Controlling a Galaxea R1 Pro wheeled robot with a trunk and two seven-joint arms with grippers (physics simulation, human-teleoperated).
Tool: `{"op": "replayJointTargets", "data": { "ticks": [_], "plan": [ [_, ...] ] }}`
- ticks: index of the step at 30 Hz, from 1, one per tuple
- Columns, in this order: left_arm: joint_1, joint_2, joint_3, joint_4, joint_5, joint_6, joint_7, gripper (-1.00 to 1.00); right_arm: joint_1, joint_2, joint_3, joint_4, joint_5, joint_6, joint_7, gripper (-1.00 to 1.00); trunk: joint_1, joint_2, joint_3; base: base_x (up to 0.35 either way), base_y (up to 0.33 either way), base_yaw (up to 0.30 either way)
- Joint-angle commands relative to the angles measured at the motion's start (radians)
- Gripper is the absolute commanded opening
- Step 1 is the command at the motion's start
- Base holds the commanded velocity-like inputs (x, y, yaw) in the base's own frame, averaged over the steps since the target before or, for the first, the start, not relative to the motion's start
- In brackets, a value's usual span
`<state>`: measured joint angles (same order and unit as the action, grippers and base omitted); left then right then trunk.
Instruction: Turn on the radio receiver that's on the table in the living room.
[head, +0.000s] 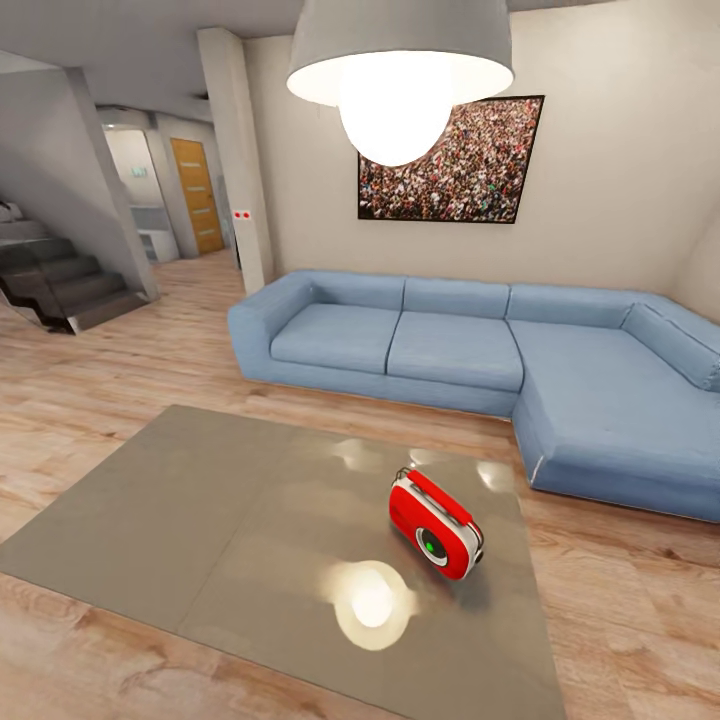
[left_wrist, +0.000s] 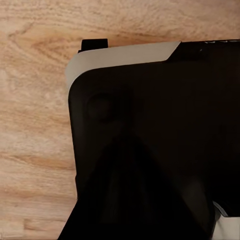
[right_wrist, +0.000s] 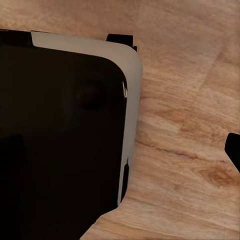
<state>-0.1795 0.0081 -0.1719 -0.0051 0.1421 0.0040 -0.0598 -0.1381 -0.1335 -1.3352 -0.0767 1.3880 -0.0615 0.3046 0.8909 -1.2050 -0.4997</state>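
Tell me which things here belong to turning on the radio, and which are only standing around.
For the job:
radio receiver
table under it

Just around:
blue sofa
pendant lamp
crowd photo
stairs

- I see a blue L-shaped sofa (head: 480, 350) on light wood floor (head: 90, 380).
- A framed crowd photo (head: 450, 165) hangs on the beige wall (head: 620, 200).
- A pendant lamp (head: 400, 75) glows; dark stairs (head: 60, 280) stand left.

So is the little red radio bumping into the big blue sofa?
Apart. In the head view the small red rounded radio sits on the glossy grey-beige table, with bare tabletop and a strip of light wood floor between it and the blue L-shaped sofa.
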Motion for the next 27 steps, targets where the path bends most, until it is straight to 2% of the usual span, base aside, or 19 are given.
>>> {"op": "replayJointTargets", "data": {
  "ticks": [1,27],
  "plan": [
    [0.000,0.001,0.000,-0.001,-0.001,0.000,0.000,-1.00,0.000,0.000,0.000,0.000,0.000,0.000,0.000,1.00,0.000,0.000,0.000,0.000,0.000,0.000],
    [0.000,0.003,-0.001,-0.007,-0.007,-0.001,0.000,-1.00,0.000,0.003,0.002,0.000,-0.001,-0.004,0.000,1.00,0.000,0.000,0.000,0.000,0.000,0.000]
  ]
}}
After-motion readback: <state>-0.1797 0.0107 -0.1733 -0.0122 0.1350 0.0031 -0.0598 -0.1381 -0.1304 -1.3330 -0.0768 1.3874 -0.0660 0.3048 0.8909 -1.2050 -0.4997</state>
